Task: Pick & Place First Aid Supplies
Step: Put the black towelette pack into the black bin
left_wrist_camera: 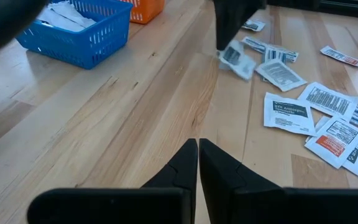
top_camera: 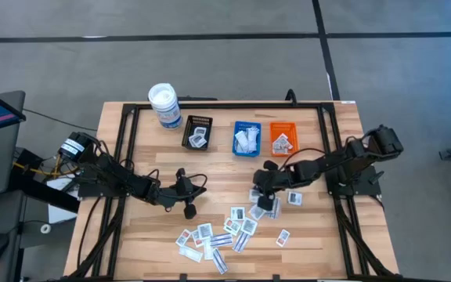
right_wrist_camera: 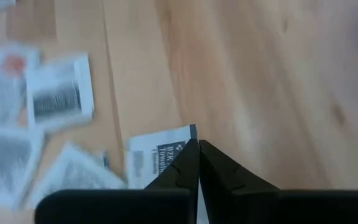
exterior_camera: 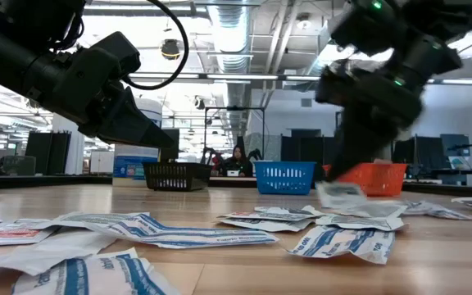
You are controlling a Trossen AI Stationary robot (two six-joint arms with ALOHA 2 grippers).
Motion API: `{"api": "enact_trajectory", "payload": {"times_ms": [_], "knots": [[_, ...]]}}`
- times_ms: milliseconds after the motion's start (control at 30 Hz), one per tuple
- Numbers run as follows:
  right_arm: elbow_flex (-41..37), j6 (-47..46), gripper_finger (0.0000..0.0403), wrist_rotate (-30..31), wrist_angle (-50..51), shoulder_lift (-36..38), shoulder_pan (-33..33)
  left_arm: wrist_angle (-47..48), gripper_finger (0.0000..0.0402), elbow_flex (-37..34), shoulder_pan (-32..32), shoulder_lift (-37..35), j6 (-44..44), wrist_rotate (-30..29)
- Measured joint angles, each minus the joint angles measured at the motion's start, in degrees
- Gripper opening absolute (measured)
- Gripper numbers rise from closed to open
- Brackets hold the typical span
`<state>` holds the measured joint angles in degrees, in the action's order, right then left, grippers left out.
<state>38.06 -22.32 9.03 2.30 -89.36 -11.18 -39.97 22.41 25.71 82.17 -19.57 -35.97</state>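
Wooden desk (top_camera: pixel 131 235); packets (top_camera: pixel 225 231) strewn on its near half. Right hand (top_camera: pixel 268 205) pinched shut on one packet (right_wrist_camera: pixel 160 155) by its edge. Light, limp, slick: grip an edge. Left hand (top_camera: pixel 185 205) closed, empty.

Wooden table (top_camera: pixel 151 227) carries scattered packets (top_camera: pixel 210 239), three trays (top_camera: pixel 246 139), apparently a canister (top_camera: pixel 164 105).

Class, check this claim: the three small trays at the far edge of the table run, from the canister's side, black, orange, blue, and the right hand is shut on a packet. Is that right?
Not quite. In the high view the order is black tray, blue tray, then orange tray, starting beside the canister. The rest stands: the right hand is shut on a packet.
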Motion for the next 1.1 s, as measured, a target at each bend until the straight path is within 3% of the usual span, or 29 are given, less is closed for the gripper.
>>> {"api": "enact_trajectory", "payload": {"times_ms": [233,400,633,700,1100], "knots": [[4.83,0.46,0.0001,6.33,0.17,0.06,2.5,0.0,0.0017,0.0,0.0,0.0,0.0,0.0],[6.45,3.19,0.0001,6.9,0.21,0.06,4.59,0.0,0.0017,0.0,0.0,0.0,0.0,0.0],[6.67,2.4,0.0005,-4.6,0.25,-0.16,4.73,0.0,0.0017,0.0,0.0,0.0,0.0,0.0],[6.67,2.33,0.001,-4.92,0.25,-0.9,3.69,0.0,0.0017,0.0,0.0,0.0,0.02,0.0],[6.84,9.29,0.0103,-2.64,-3.92,-9.95,2.51,0.02,0.0017,0.0,0.0,0.0,0.02,0.0]]}}
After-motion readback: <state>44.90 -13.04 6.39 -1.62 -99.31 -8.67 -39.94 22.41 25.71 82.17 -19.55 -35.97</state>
